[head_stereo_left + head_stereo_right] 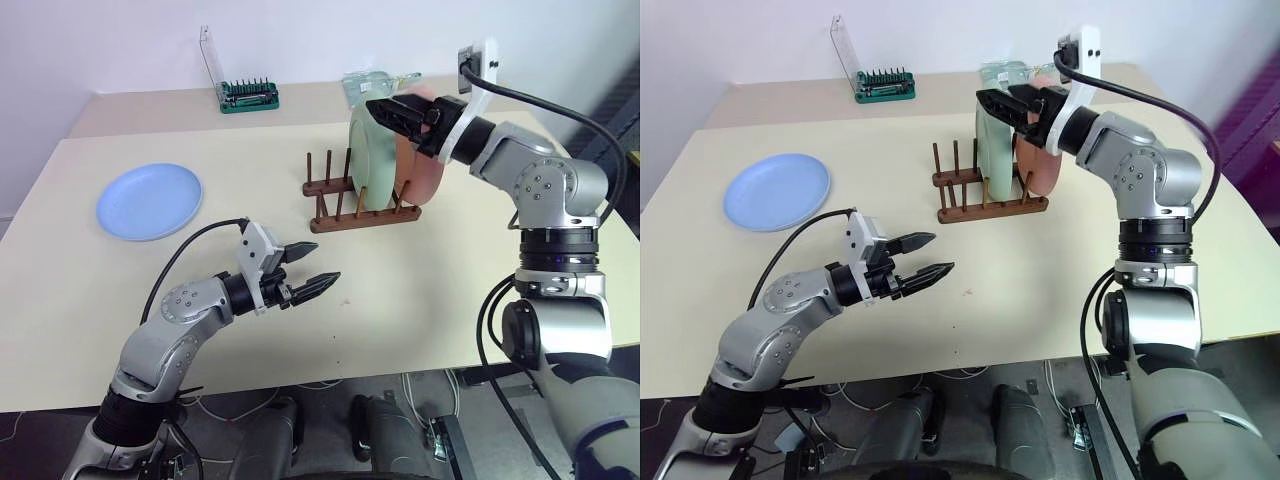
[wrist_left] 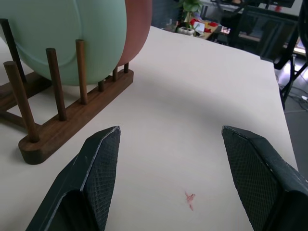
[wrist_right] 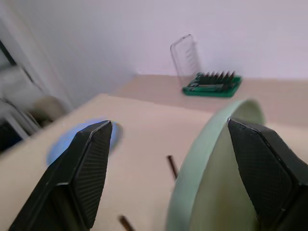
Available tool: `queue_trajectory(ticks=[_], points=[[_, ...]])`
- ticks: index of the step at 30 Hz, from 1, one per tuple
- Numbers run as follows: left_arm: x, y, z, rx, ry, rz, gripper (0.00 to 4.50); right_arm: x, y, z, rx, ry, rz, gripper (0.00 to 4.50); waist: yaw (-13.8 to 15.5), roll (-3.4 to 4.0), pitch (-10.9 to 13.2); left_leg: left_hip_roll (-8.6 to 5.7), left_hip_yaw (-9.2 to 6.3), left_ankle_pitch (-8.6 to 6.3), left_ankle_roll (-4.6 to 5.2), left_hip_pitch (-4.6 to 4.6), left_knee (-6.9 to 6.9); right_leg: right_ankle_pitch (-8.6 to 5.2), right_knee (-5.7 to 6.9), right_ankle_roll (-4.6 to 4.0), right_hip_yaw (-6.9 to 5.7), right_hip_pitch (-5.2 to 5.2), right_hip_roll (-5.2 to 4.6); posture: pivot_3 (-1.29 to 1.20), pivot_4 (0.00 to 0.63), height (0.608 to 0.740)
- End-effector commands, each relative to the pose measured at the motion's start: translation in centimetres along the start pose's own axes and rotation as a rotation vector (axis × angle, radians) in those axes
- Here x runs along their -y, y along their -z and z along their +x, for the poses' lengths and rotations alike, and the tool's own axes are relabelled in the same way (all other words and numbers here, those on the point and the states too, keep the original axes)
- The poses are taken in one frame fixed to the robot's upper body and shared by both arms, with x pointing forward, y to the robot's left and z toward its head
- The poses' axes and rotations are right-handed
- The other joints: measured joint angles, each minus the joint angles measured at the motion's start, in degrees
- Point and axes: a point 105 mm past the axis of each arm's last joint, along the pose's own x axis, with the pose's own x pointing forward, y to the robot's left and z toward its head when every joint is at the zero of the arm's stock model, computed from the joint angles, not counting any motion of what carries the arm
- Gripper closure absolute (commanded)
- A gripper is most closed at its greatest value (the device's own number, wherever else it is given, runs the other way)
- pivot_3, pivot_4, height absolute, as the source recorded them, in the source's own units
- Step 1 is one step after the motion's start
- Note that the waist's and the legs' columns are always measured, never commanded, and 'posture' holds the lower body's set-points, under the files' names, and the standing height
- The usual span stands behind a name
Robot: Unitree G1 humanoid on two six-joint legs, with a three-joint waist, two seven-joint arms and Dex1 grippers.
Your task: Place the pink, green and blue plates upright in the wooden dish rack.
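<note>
Right gripper [image 3: 163, 168] spread wide above the racked green plate [image 1: 368, 160], gripping nothing; left gripper [image 1: 308, 270] wide, empty. Pink plate [image 1: 425, 170] half hidden.

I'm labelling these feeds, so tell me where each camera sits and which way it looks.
Left and right eye views: on the head, looking forward and down over both arms at the table, wooden dish rack and blue plate.
Left wrist view: along the open left tool, at the rack's pegs, green plate and pink plate.
Right wrist view: along the open right tool, over the green plate's rim.
Both wrist views share the green plate.
</note>
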Motion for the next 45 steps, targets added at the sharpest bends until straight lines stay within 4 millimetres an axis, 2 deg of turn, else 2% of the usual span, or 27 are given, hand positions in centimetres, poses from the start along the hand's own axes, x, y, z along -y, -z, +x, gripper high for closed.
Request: queue_trajectory(ticks=[1,3,4,5,6,7,9,11,12,15,18,22,30,33,36,42,45], points=[[-0.4,-1.2,-0.3,0.041,-0.038,0.039,1.04,-0.2,-2.5,-0.6,0.015,0.030,-0.373,0.64,0.00,0.00,0.00,0.00,0.02,0.00,0.00,0.00,0.00,0.00,0.00,0.00,0.00,0.00,0.00,0.00,0.150,0.740],[-1.4,-1.3,-0.4,0.058,-0.092,0.018,1.04,-0.7,-3.5,-0.6,0.059,0.016,-0.508,0.64,0.00,0.00,0.00,0.00,0.04,0.00,0.00,0.00,0.01,-0.01,-0.01,0.00,0.00,0.00,0.00,0.00,0.150,0.740],[-2.4,-1.6,-0.6,0.079,-0.151,0.025,0.80,-1.4,-4.0,-0.5,0.087,-0.013,-0.524,0.61,-0.07,-0.01,0.01,0.00,0.05,0.00,0.00,0.00,0.01,-0.01,-0.01,0.01,0.01,0.00,0.00,0.00,0.150,0.740],[-5.0,-2.1,-1.3,0.101,-0.312,0.004,0.52,-3.0,-4.2,-0.1,0.108,-0.083,-0.552,0.60,-0.11,-0.01,0.01,0.02,0.07,0.00,0.00,0.02,0.02,0.00,-0.02,0.01,0.01,0.00,0.02,0.00,0.150,0.740],[-6.8,-2.3,-1.9,0.116,-0.425,-0.014,0.20,-4.2,-4.2,0.2,0.119,-0.132,-0.570,0.60,-0.12,0.00,0.01,0.04,0.08,0.00,0.00,0.03,0.02,0.00,-0.01,0.02,0.03,0.01,0.03,0.00,0.150,0.740],[-9.1,-2.8,-3.2,0.138,-0.577,-0.010,0.09,-6.1,-3.6,0.5,0.118,-0.215,-0.617,0.60,-0.18,-0.04,0.03,0.08,0.08,0.00,0.00,0.05,0.02,0.02,0.02,0.04,0.04,0.00,0.06,0.00,0.150,0.740],[-13.8,-3.7,-7.6,0.185,-0.945,-0.077,0.09,-9.6,-1.4,1.1,0.093,-0.363,-0.643,0.60,-0.37,-0.05,0.03,0.21,0.08,0.00,-0.01,0.07,0.02,0.07,0.04,0.01,0.03,-0.01,0.18,0.00,0.150,0.740],[-16.0,-3.7,-11.1,0.217,-1.184,-0.167,0.09,-11.3,0.0,1.4,0.083,-0.422,-0.619,0.60,-0.67,-0.11,-0.01,0.33,0.06,0.00,-0.01,0.12,-0.01,0.06,0.11,0.00,0.03,-0.04,0.28,0.00,0.150,0.740],[-16.6,-3.8,-12.8,0.212,-1.277,-0.181,0.09,-11.8,0.8,1.5,0.076,-0.436,-0.612,0.60,-0.68,-0.10,-0.01,0.33,0.04,0.00,-0.02,0.12,-0.01,0.07,0.13,-0.01,0.03,-0.05,0.29,0.00,0.150,0.740],[-17.1,-4.3,-15.6,0.208,-1.419,-0.199,0.09,-12.4,2.2,1.8,0.062,-0.451,-0.600,0.60,-0.19,-0.13,0.01,0.16,0.08,0.02,-0.07,0.10,0.06,0.10,0.17,0.04,0.05,-0.04,0.18,0.00,0.150,0.740],[-17.7,-3.2,-18.1,0.178,-1.552,-0.349,0.09,-12.7,3.0,2.0,0.053,-0.469,-0.575,0.60,0.39,-0.32,0.04,0.01,0.08,0.01,-0.08,0.06,0.17,0.22,0.08,0.22,0.12,-0.01,0.17,0.00,0.150,0.740],[-18.3,-1.1,-19.9,0.102,-1.642,-0.473,0.09,-12.7,3.9,2.0,0.035,-0.478,-0.572,0.60,0.26,-0.40,0.03,-0.01,0.03,0.00,-0.11,0.07,0.21,0.25,0.02,0.26,0.11,0.08,0.18,0.00,0.150,0.740],[-20.5,4.3,-19.5,-0.021,-1.622,-0.809,0.09,-13.2,4.6,1.8,0.035,-0.488,-0.569,0.60,0.05,-0.44,0.03,0.10,0.03,0.16,-0.35,0.09,0.09,0.37,0.13,0.07,0.10,-0.07,0.26,0.00,0.150,0.740],[-21.1,4.6,-18.7,0.028,-1.600,-0.882,0.09,-13.2,5.0,1.8,0.029,-0.481,-0.570,0.60,0.04,-0.43,0.02,0.11,0.04,0.20,-0.42,0.13,0.09,0.39,0.19,0.04,0.10,-0.06,0.24,0.00,0.150,0.740],[-21.5,4.2,-18.3,0.061,-1.597,-0.881,1.35,-13.1,5.3,1.7,0.017,-0.468,-0.573,0.60,0.13,-0.42,0.02,0.13,0.04,0.23,-0.47,0.17,0.09,0.42,0.23,0.00,0.11,-0.04,0.23,0.00,0.150,0.740],[-21.7,3.2,-18.0,0.091,-1.576,-0.847,4.34,-12.9,6.1,1.6,-0.004,-0.453,-0.585,0.60,0.05,-0.46,0.00,0.13,0.04,0.25,-0.50,0.16,0.11,0.45,0.21,-0.01,0.11,-0.02,0.22,0.00,0.150,0.740],[-21.8,2.0,-17.3,0.120,-1.525,-0.801,4.43,-13.0,6.3,1.7,-0.004,-0.453,-0.593,0.60,0.02,-0.46,0.00,0.13,0.04,0.26,-0.51,0.16,0.07,0.45,0.22,-0.02,0.11,-0.05,0.22,0.00,0.150,0.740]])
